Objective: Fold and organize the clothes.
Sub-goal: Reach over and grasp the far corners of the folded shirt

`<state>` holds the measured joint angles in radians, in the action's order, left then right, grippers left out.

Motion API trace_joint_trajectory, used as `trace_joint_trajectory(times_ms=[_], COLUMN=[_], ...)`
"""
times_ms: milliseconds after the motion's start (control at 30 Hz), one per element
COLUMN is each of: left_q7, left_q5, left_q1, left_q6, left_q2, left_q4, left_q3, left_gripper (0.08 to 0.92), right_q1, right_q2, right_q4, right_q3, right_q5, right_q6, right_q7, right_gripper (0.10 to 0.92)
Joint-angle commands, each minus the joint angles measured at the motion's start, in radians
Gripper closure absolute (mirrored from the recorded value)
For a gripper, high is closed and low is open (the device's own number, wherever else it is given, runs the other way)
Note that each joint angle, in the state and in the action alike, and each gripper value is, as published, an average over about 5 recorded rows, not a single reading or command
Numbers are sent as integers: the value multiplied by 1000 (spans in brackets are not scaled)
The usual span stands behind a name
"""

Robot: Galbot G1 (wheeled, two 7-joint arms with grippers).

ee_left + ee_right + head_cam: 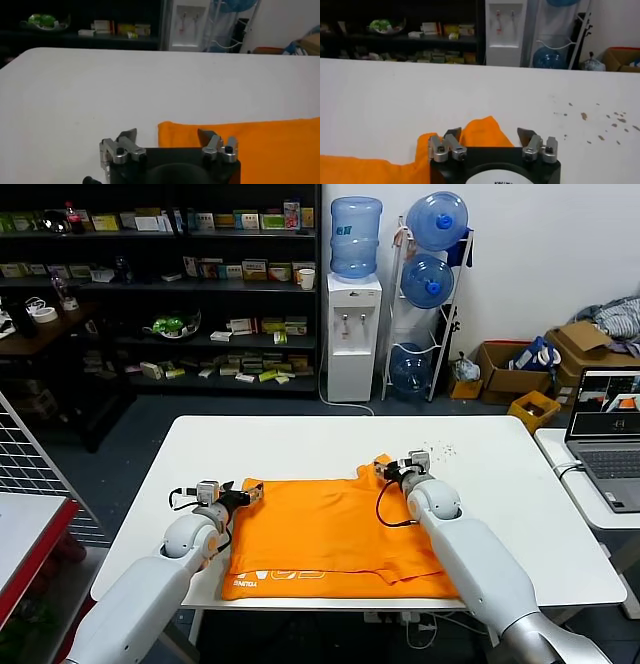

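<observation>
Table: a smooth white rectangular top [500, 484] with rounded corners; a scatter of small brown specks [600, 120] near its far right part.
Room: dark shelves [200, 284] of small boxes along the back wall, a white water dispenser [354, 324] beside a rack of blue bottles [430, 279], cardboard boxes [520, 364] on the floor, an open laptop [610, 429] on a side table at right.
Shirt: a soft, bright orange T-shirt [330, 539] lies flat near the table's front edge, white print [290, 574] by the hem.
Left gripper [167, 136]: fingers apart, straddling the shirt's far left corner.
Right gripper [490, 134]: fingers apart, around the raised fabric at the far right corner.
</observation>
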<state>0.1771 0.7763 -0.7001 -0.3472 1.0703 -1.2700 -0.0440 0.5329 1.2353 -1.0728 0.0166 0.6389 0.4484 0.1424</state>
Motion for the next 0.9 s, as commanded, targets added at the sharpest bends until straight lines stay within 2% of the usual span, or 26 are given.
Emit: trace_joint_trajectory(times_ms=[33, 167, 633, 733, 900], left_q7=[-1, -2, -4, -4, -14], left_q5=[-1, -4, -8, -12, -31], left_q1=[16, 20, 19, 17, 5], left_q6=[-9, -7, 15, 28, 72], left_q2=[3, 6, 13, 14, 13], left_q4=[21, 28, 33, 31, 12], left_q3=[-12, -15, -19, -17, 0], left_gripper=[178, 233, 631, 717, 858], right_q1=[-8, -6, 11, 16, 34], right_q2=[7, 9, 4, 3, -9], right_q4=[16, 14, -5, -10, -59], right_q3=[9, 11, 10, 5, -7], right_q5=[7, 8, 5, 1, -2], right_q6=[15, 13, -18, -43, -82], right_q7=[3, 3, -2, -8, -10], right_gripper=[366, 476, 863, 902, 902])
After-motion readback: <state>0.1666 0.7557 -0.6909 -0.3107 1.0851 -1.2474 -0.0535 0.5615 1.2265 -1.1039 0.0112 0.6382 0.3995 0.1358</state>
